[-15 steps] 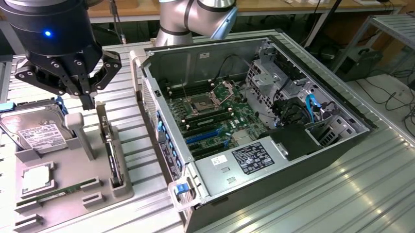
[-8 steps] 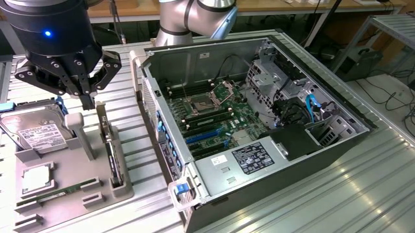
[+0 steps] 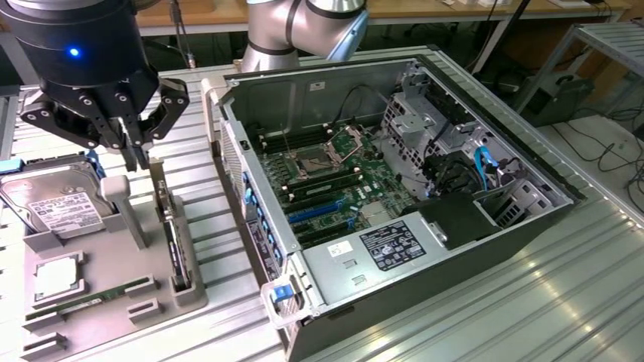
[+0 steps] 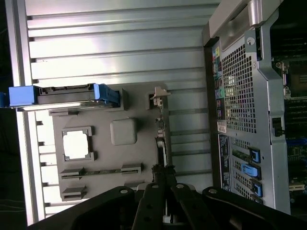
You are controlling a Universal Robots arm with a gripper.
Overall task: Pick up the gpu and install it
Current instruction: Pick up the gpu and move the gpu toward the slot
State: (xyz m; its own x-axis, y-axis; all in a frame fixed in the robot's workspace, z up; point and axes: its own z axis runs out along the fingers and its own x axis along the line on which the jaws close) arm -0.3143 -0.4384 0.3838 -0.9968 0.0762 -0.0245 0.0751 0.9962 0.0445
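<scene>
Tool (image 3: 135,157) is held near the upright gpu (image 3: 175,245), pressed together on nothing.
It is best spread, then centred squarely over the card's thin edge.

The end effector (image 3: 136,162) hangs pointing straight down from a vertical wrist (image 3: 75,45), fingers (image 3: 129,145) seemingly closed together.

Ribbed grey metal table top (image 3: 523,302) under the gripper (image 3: 136,160) and reaching far past it, bright stripes of light on the ribs, wooden bench (image 3: 423,11) behind, metal rack (image 3: 614,34) well apart from the gripper, dark cables (image 3: 614,154) on pale floor (image 3: 574,136)
</scene>
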